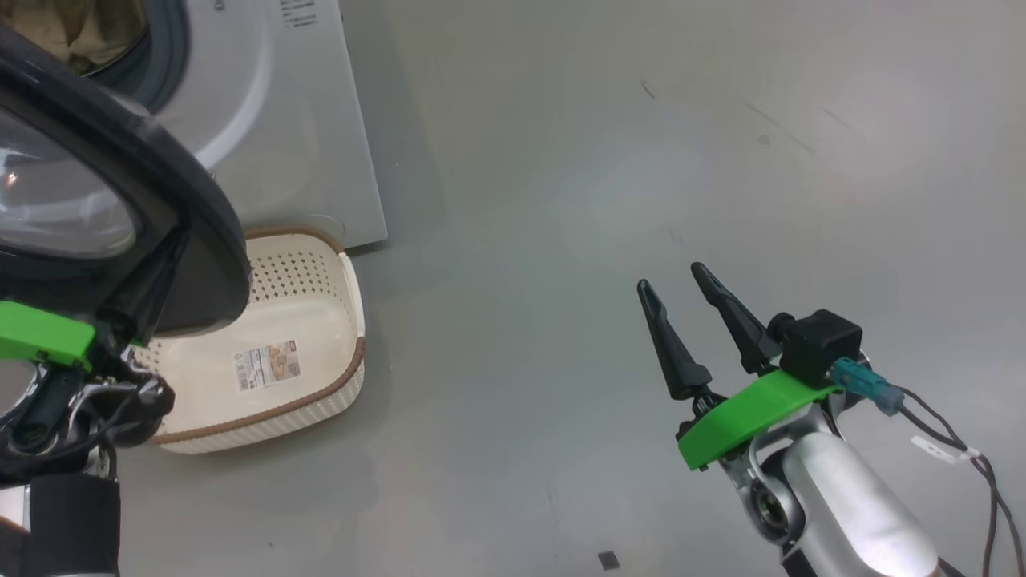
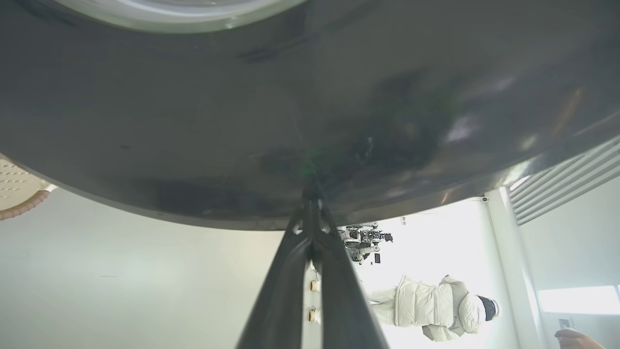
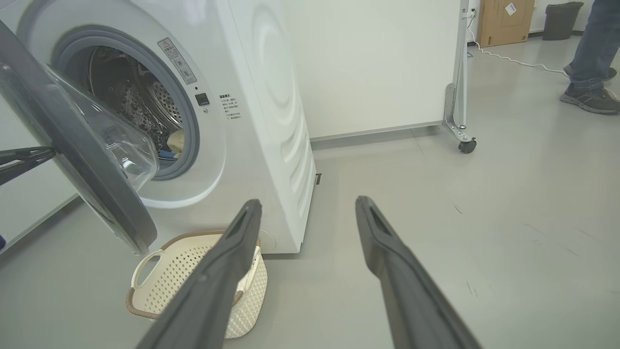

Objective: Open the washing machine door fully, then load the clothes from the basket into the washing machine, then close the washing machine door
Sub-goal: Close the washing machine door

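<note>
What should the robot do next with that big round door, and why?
Probably let go of the open washing machine door with the left gripper. The basket looks empty and pale yellow clothes lie inside the drum. The door stands ajar, and the shut gripper's tips appear to touch its black outer rim.

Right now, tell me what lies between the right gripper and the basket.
Bare grey floor, nothing else, lies between the right gripper and the basket, as the head view shows.
</note>
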### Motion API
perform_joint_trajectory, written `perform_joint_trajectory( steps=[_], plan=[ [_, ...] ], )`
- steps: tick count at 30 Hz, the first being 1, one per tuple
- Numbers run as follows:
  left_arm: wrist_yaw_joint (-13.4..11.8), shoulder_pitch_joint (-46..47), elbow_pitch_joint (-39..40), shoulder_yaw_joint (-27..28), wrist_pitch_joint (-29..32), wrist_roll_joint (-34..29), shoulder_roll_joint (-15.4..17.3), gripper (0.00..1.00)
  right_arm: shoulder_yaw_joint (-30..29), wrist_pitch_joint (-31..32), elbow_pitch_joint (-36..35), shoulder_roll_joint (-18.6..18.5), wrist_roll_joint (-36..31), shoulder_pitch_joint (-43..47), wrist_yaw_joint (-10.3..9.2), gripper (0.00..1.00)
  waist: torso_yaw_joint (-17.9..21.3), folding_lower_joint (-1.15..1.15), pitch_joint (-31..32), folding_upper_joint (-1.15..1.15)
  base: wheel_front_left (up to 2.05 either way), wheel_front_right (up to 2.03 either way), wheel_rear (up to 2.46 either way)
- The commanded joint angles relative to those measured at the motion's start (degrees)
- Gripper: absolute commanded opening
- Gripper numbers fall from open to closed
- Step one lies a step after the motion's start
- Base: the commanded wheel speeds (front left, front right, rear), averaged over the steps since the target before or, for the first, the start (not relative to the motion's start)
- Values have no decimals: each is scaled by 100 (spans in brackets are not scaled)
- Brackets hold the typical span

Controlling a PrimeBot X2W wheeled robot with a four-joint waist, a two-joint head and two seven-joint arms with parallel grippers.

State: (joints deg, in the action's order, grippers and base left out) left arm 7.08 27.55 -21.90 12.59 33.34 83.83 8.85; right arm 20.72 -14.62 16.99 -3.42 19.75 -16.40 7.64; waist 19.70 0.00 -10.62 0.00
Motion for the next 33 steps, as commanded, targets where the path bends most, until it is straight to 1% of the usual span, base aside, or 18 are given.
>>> perform_joint_trajectory(
  steps=[1,6,12,17,21,25,26,28,29,30,33],
  plan=[
    [41,311,86,162,-134,-57,140,0,66,-38,-187,54,37,-53,-15,100,105,0,23,0,0,0,0],
    [41,413,-120,111,-420,-118,146,0,5,-38,-190,54,35,-30,-15,100,243,0,35,0,0,0,0],
    [41,265,-40,-79,-435,-135,268,0,-74,-38,-248,54,30,-4,-15,100,278,0,-9,0,0,0,0],
    [41,-43,365,-239,-417,-96,375,0,-260,-38,-324,54,8,54,-15,100,134,0,-35,0,0,0,0],
    [41,-457,778,-423,-626,-257,470,0,-419,-38,-351,54,-48,123,-15,100,-67,0,75,0,0,0,0],
    [41,-1071,1381,-624,-1179,-414,450,0,-596,-38,-424,54,-112,174,-15,100,-288,0,256,0,0,0,0],
    [41,-1071,1381,-624,-1179,-414,450,0,-596,-38,-424,54,-112,174,-15,100,-288,0,256,0,0,0,0],
    [41,-1350,1709,-768,-1540,-601,508,0,-650,-38,-485,54,-157,200,-15,100,-421,0,323,0,0,0,0],
    [41,-1603,2026,-1025,-1921,-832,601,0,-689,-38,-543,54,-199,234,-15,100,-562,0,384,0,0,0,0],
    [41,-1723,2163,-1166,-2133,-936,649,0,-704,-38,-570,54,-213,256,-15,100,-633,0,408,0,0,0,0],
    [41,-2014,2374,-1518,-2836,-1217,819,0,-771,-38,-619,41,-249,341,-15,100,-847,0,488,0,0,0,0]
  ],
)
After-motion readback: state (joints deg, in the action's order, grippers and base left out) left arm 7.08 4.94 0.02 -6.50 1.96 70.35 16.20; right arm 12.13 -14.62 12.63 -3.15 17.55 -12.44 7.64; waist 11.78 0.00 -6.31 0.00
